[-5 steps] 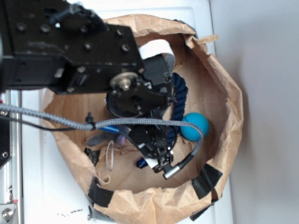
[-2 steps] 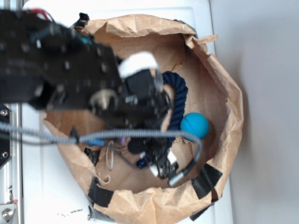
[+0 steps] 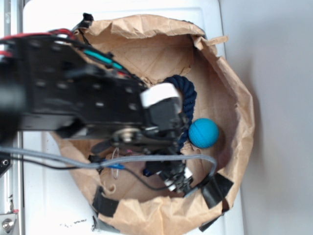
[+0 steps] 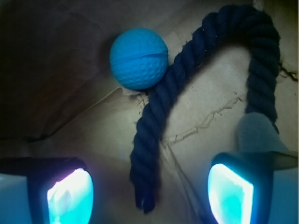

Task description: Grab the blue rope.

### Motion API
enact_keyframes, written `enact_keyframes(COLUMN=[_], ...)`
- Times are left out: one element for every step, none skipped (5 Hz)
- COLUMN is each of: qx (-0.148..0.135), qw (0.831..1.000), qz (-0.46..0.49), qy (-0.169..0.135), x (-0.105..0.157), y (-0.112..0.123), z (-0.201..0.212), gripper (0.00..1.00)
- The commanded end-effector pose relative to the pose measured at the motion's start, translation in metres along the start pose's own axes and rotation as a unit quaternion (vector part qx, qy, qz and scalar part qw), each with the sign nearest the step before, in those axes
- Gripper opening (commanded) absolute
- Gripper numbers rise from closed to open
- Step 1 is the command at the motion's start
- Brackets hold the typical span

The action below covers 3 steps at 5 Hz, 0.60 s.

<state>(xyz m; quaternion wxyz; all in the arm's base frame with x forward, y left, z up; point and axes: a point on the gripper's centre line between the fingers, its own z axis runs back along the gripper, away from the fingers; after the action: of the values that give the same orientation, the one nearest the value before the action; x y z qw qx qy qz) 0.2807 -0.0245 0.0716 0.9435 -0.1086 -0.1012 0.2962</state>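
Nearest in the wrist view, at the bottom corners: two glowing cyan-lit pads (image 4: 71, 196) of the black robot gripper (image 4: 149, 193), spread wide apart and clamping nothing. Between them, at lower centre: one end of the thick dark navy twisted rope (image 4: 154, 135), lying on creased brown paper, apart from both pads. From there, rising toward the upper right, arching across the top right corner and coming back down the right edge like a hook, with a greyish piece at that far end just above the right pad. Just beside the rope's rising stretch, upper centre-left: a round dimpled teal-blue ball (image 4: 139, 58), touching or nearly touching the strands. In the exterior view, filling the left and centre: the black arm with a white block, hanging over a crumpled brown paper bag (image 3: 234, 98) rolled down into a bowl. Right of the arm: a loop of rope (image 3: 186, 95) showing, ball (image 3: 203, 132) just right of it. Below the arm, gripper (image 3: 177, 177) low in the bag. Underneath and farthest: a white surface (image 3: 44, 196).
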Motion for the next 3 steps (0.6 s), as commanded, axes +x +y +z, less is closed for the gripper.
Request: enact_keyframes(qx=[0.009,0.009,-0.004], qw=[1.0,1.0,0.999], qz=[-0.005,-0.015,-0.036], qy=[-0.015,-0.015,-0.002], x=[0.017,0.02,0.02], y=[-0.005,-0.004,-0.001], z=[-0.004,-0.019,-0.029], gripper=[1.0,1.0,1.0])
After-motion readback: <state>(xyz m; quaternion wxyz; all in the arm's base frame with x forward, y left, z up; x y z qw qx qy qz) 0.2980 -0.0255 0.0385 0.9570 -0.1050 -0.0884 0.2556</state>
